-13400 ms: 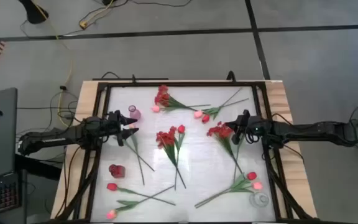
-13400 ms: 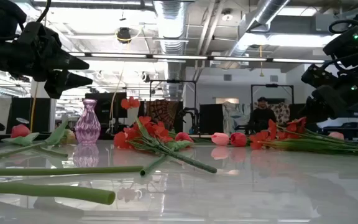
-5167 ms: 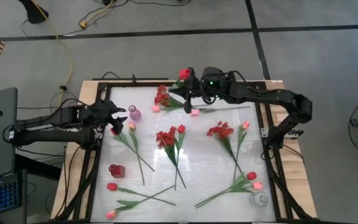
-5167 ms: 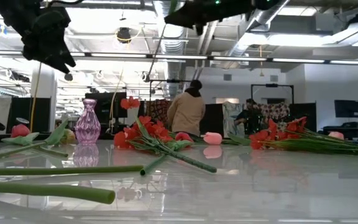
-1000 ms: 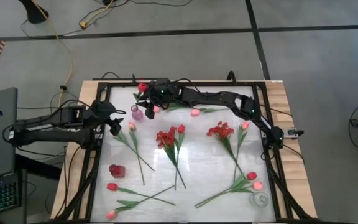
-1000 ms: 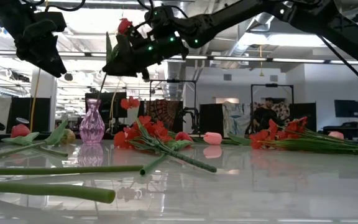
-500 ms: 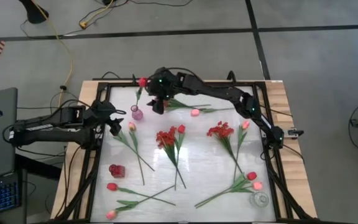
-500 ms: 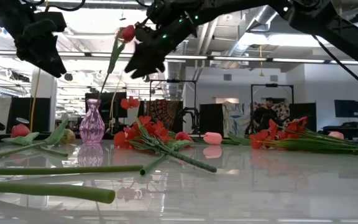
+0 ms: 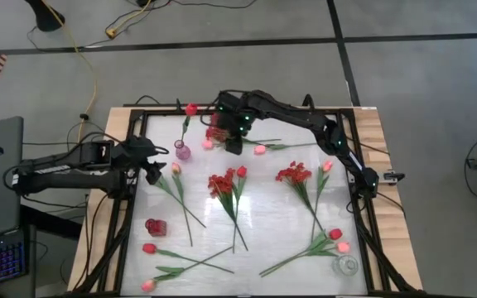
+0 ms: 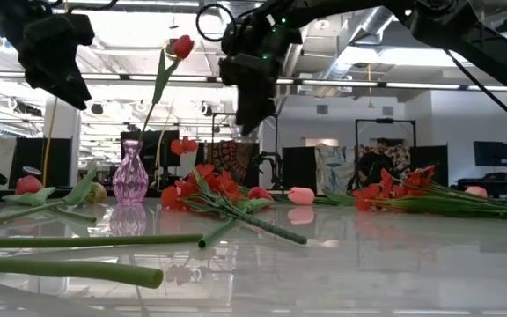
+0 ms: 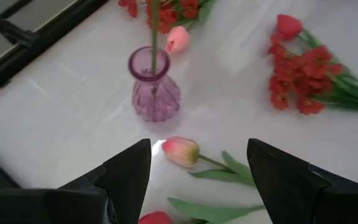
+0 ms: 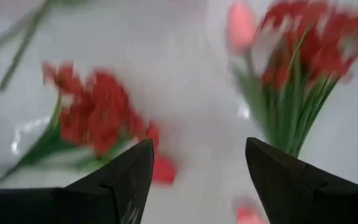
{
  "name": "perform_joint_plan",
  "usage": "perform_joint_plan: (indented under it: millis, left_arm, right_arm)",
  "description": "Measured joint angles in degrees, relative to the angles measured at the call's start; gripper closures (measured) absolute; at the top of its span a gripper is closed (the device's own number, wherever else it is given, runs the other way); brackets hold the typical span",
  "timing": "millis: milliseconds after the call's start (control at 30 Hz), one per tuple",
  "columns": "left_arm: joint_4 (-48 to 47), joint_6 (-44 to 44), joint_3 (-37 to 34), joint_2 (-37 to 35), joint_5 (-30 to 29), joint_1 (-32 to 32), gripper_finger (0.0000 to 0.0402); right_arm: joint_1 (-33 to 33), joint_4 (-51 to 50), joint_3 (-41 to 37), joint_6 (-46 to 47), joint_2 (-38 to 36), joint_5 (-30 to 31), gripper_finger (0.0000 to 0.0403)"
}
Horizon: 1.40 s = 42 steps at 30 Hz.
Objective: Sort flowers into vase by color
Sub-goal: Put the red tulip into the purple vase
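Observation:
A red tulip (image 9: 191, 108) stands in the pink glass vase (image 9: 182, 151), its stem (image 10: 155, 92) leaning in the vase's neck (image 11: 153, 60). My right gripper (image 9: 232, 142) hangs open above the table right of the vase, over a red spray (image 9: 216, 131), touching nothing. My left gripper (image 9: 151, 170) hovers open near the vase, above a pink tulip (image 11: 180, 151) lying on the table. More flowers lie flat: a red spray (image 9: 222, 182) at the centre and another (image 9: 292, 174) to the right.
A red vase (image 9: 155, 226) stands near the left side and a clear vase (image 9: 345, 266) at the near right corner. Tulips lie near left (image 9: 148, 247) and near right (image 9: 334, 234). A black frame (image 9: 138, 124) rims the white table. A person (image 10: 375, 163) stands in the room beyond.
My right gripper has let go of the red tulip and moved toward the table's right edge, away from the pink vase. The tulip now stands alone in the vase, its stem leaning and its head up.

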Motion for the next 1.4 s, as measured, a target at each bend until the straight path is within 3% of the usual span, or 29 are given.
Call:
perform_joint_plan:
  millis: [167,400,600,767,933,1167,1400]
  left_arm:
    - [0.1,1.8,4.1,3.6,2.7,-1.6,0.0154]
    - [0.1,0.8,10.2,11.2,2.8,-9.1,0.0200]
    - [3.0,-4.1,11.0,16.3,2.6,-19.8,0.0233]
    - [11.7,-6.0,11.0,21.5,2.0,-29.1,0.0246]
    - [18.9,-6.6,11.1,27.0,-0.1,-35.2,0.0248]
    - [24.9,-10.2,11.1,33.1,-1.3,-37.5,0.0248]
    - [30.7,-12.0,11.1,37.3,-2.2,-37.7,0.0248]
  right_arm:
    - [1.9,-5.2,0.0,0.7,-1.6,0.0,0.0121]
    - [6.2,-6.0,-0.2,2.2,-8.2,0.9,0.0121]
    - [12.1,-8.3,-4.7,7.0,-17.2,8.2,0.0121]
    - [19.8,-6.2,-14.8,14.6,-26.9,17.3,0.0121]
    - [29.0,2.1,-30.3,25.2,-36.3,28.5,0.0121]
    - [40.0,13.7,-49.6,41.2,-45.2,38.6,0.0121]
    - [45.9,13.6,-57.6,56.2,-46.6,42.1,0.0121]
